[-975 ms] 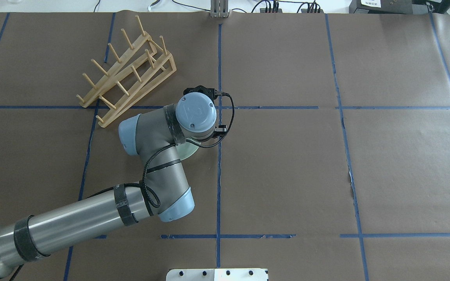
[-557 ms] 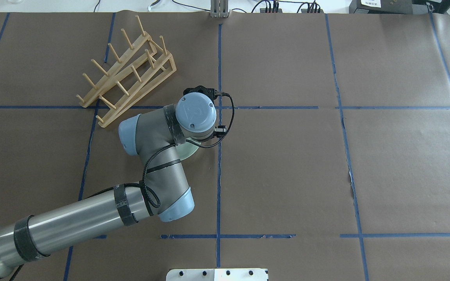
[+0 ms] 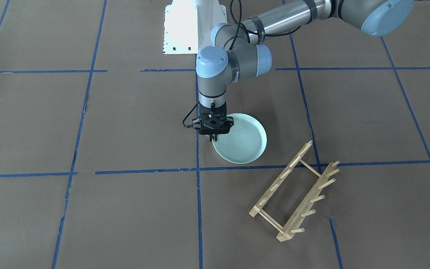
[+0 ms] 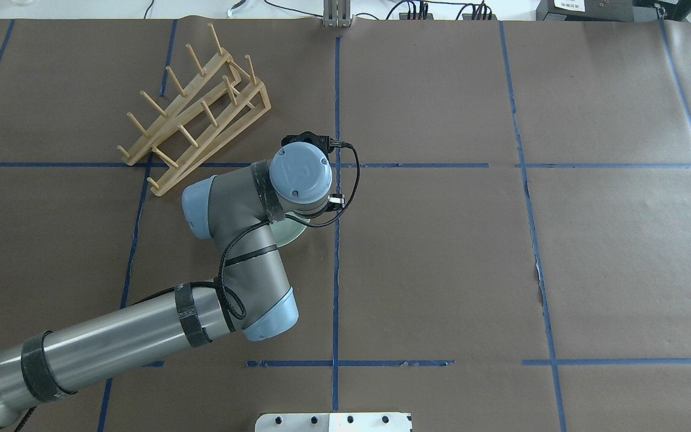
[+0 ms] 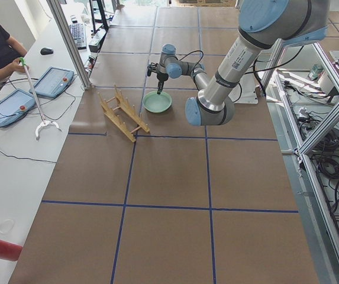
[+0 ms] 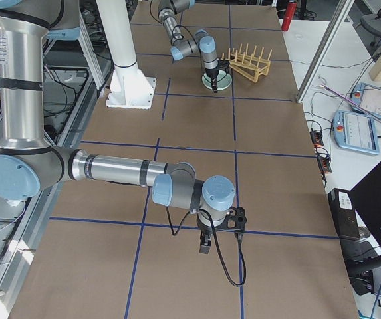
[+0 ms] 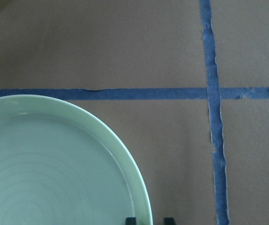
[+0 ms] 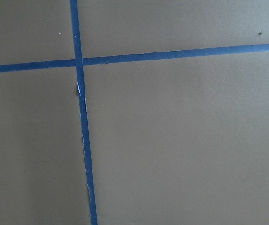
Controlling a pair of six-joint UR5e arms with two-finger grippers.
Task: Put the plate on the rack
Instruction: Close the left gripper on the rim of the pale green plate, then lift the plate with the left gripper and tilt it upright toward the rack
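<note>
The pale mint-green plate (image 3: 241, 144) lies flat on the brown table; only a sliver shows under the arm in the overhead view (image 4: 290, 233). My left gripper (image 3: 214, 139) points straight down at the plate's rim on the side away from the rack. In the left wrist view its fingertips (image 7: 130, 220) stand closely either side of the rim (image 7: 143, 206), closing on it. The wooden rack (image 3: 293, 194) (image 4: 195, 114) stands empty, a short gap from the plate. My right gripper (image 6: 203, 247) hangs over bare table far from both; I cannot tell whether it is open.
Blue tape lines (image 4: 336, 270) divide the brown paper. The white robot base plate (image 3: 185, 30) sits at the robot's edge of the table. The left arm's wrist (image 4: 201, 210) hangs close to the rack's near end. Tablets (image 5: 51, 80) lie beyond the table's far side.
The left gripper has closed most of the way at the plate's rim; the plate and rack stay in place.
</note>
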